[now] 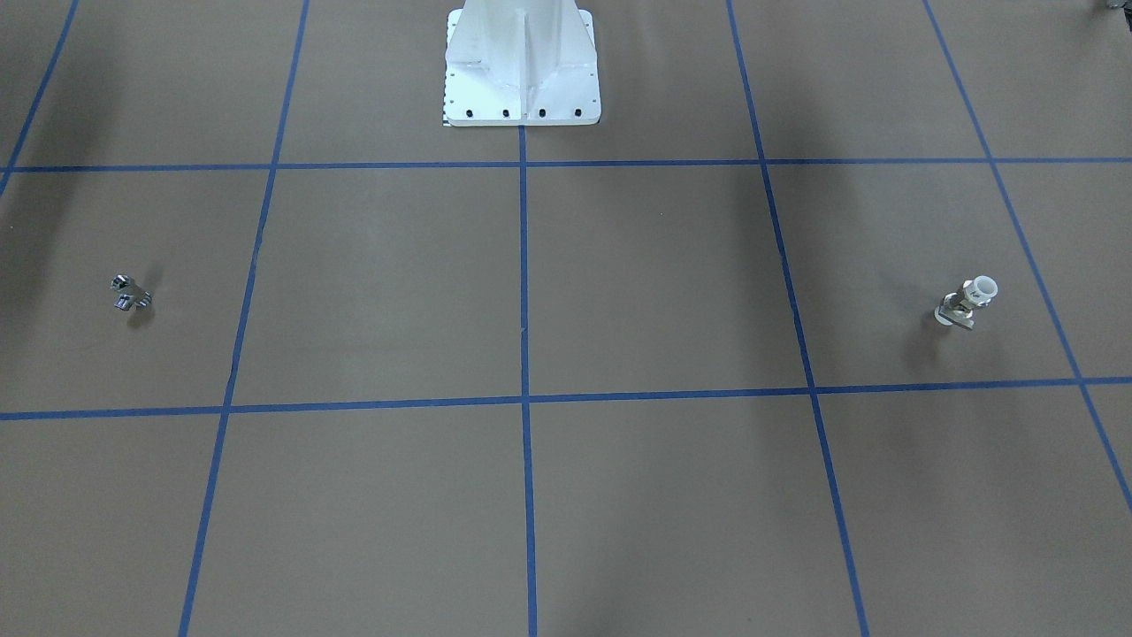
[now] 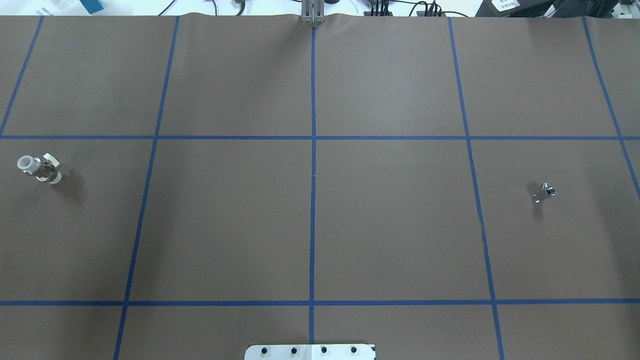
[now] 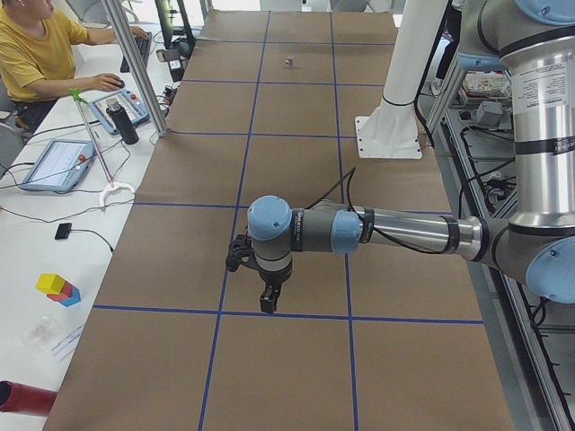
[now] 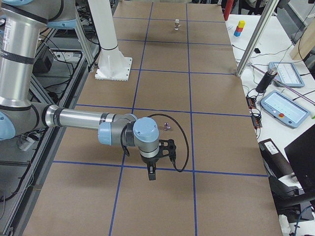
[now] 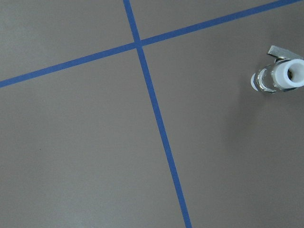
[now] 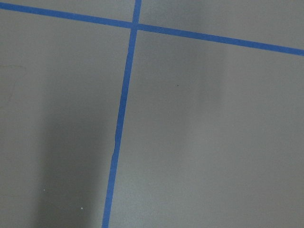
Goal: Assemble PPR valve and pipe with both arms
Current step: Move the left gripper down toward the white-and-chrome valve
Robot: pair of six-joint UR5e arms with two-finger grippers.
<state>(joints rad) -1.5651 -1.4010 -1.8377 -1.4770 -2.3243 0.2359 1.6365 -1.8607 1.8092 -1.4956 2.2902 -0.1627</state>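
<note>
A metal valve with a white pipe end (image 2: pixel 40 170) lies on the brown table on my left side. It also shows in the front view (image 1: pixel 967 303), the left wrist view (image 5: pixel 280 76) and far off in the right side view (image 4: pixel 176 24). A small metal fitting (image 2: pixel 544 192) lies on my right side, and shows in the front view (image 1: pixel 131 294) and the right side view (image 4: pixel 168 127). My left gripper (image 3: pixel 269 303) and right gripper (image 4: pixel 151 175) hang above the table, seen only from the sides. I cannot tell whether they are open or shut.
The white bolted pedestal (image 1: pixel 522 71) stands at the table's robot edge. Blue tape lines (image 2: pixel 313 150) divide the table into squares. An operator in yellow (image 3: pixel 36 54) sits at a side bench with tablets and a bottle.
</note>
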